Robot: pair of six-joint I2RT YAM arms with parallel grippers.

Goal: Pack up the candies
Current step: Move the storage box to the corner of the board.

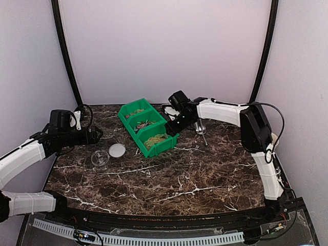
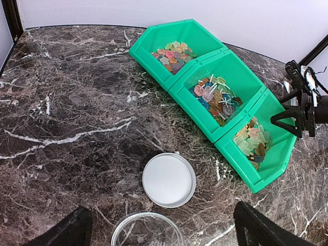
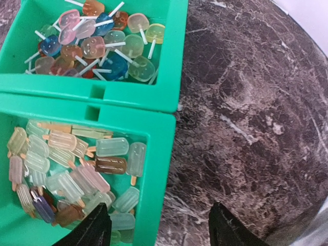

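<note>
lowering onto the candies (image 3: 110, 165) goes best once the right jaws, parted and empty, clear the bin (image 3: 160, 174) wall. the left jaws gape near the jar (image 2: 147, 231).

Your left arm (image 1: 23, 156) bends at the elbow and reaches forward and inward, its left gripper (image 1: 97, 135) angled down, jaws spread wide and empty. Your right arm (image 1: 225, 111) rises from its base and stretches leftward, wrist tipped down. The right gripper (image 3: 161, 228) stands parted, holding nothing.
</note>
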